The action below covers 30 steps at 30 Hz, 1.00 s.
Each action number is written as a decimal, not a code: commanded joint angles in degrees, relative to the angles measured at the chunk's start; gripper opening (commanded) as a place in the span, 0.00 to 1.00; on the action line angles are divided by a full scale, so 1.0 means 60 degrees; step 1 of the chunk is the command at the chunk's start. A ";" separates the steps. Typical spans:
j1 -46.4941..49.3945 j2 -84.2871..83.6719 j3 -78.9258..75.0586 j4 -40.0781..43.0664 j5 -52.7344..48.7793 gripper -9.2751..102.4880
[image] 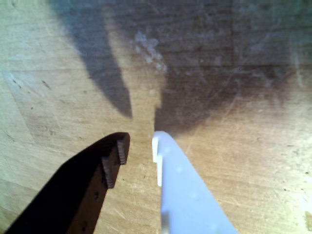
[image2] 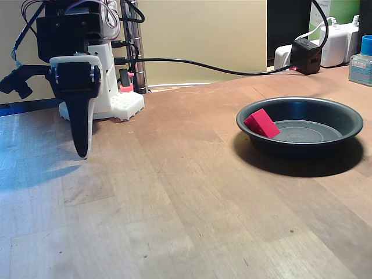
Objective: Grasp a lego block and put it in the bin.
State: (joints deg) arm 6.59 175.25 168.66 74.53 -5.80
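Note:
In the fixed view the red lego block (image2: 261, 123) lies inside the bin (image2: 325, 145), a shallow round dark grey pan on the right of the wooden table. The block leans tilted against the bin's left inner wall. My gripper (image2: 81, 152) hangs at the far left, pointing down just above the tabletop, well away from the bin. In the wrist view my gripper (image: 140, 144) shows a black finger (image: 114, 161) and a white finger (image: 170, 170). A narrow gap separates them, with only bare wood in it. It is slightly open and holds nothing.
The arm's white base (image2: 125, 104) stands behind the gripper at the back left. A black cable (image2: 203, 65) runs along the back to a black adapter (image2: 306, 55). A clear bottle with a blue cap (image2: 361, 61) stands at the back right. Bare wood stretches between gripper and bin.

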 commanded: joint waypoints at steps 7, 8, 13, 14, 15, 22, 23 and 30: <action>-0.0601 0.0015 -0.0044 -0.0103 -0.0044 0.08; -0.0586 -0.0015 -0.0044 -0.0103 -0.0044 0.08; -0.0615 0.0029 -0.0044 -0.0103 -0.0044 0.08; -0.0645 0.0029 -0.0044 -0.0103 -0.0044 0.08; -0.0659 0.0029 -0.0044 -0.0103 -0.0044 0.08; -0.0615 0.0029 -0.0044 -0.0103 -0.0044 0.08; -0.0615 0.0029 -0.0044 -0.0103 -0.0044 0.08; -0.0674 0.0029 -0.0044 -0.0103 -0.0044 0.08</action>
State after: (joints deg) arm 2.81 175.25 168.66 74.53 -5.80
